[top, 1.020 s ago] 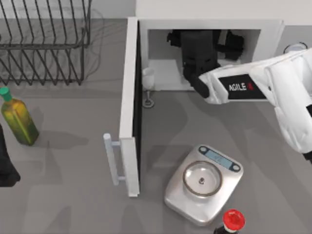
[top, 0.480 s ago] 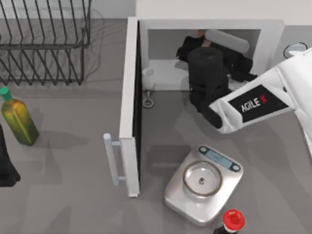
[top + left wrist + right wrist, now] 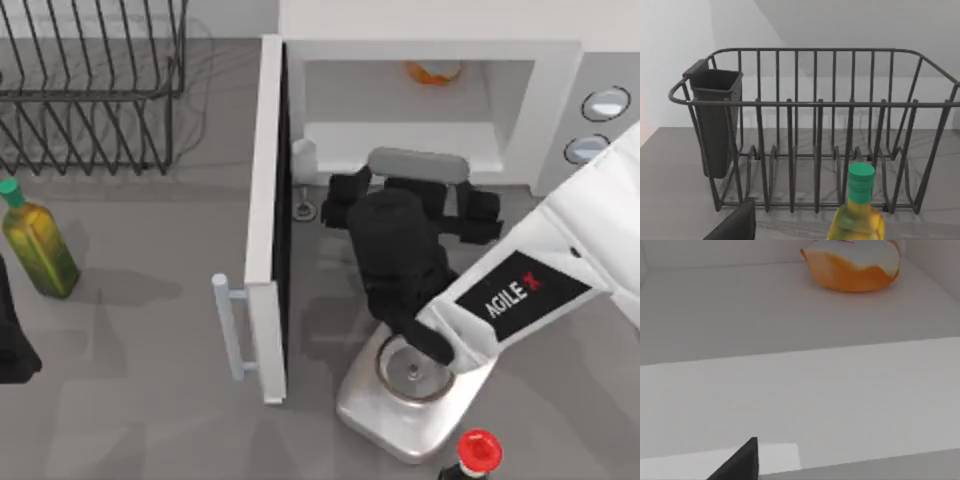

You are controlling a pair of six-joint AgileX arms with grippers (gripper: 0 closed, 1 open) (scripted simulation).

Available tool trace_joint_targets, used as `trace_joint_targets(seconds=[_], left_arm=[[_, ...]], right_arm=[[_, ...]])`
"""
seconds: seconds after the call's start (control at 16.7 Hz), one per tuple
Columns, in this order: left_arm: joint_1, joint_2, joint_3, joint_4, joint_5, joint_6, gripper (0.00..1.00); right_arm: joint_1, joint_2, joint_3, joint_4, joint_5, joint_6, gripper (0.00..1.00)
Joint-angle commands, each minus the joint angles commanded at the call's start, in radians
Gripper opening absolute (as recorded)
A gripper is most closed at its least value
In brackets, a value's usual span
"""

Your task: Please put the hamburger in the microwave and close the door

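1. Your hamburger sits deep inside the microwave, near the back wall, with bare floor in front of it.
2. The door stands wide open at the cavity's left edge.
3. Your right tool is outside the opening, just before the sill; I cannot tell its finger state.
4. The kitchen scale lies under that arm on the bench.
5. Your left arm is parked at the bench's left edge.

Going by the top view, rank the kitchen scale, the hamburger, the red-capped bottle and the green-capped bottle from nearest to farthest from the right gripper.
The right gripper sits just outside the microwave opening.
1. Hamburger, inside at the back of the cavity.
2. Kitchen scale, toward the front edge, under the arm.
3. Red-capped bottle, at the front edge, past the scale.
4. Green-capped bottle, far left of the table.
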Motion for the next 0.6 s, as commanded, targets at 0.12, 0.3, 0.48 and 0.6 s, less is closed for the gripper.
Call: trace_joint_targets(seconds=[0.12,0.3,0.48,0.6], left_arm=[[0.000,0.000,0.000,0.000,0.000,0.000,1.00],[0.000,0.000,0.000,0.000,0.000,0.000,1.00],[0.000,0.000,0.000,0.000,0.000,0.000,1.00],[0.000,0.000,0.000,0.000,0.000,0.000,1.00]], right_arm=[[0.030,0.013,-0.017,-0.009,-0.016,-0.010,1.00],[0.031,0.014,-0.017,-0.009,-0.016,-0.010,1.00],[0.027,0.006,-0.009,-0.006,-0.013,-0.008,1.00],[0.025,-0.020,-0.013,-0.014,-0.009,-0.007,1.00]])
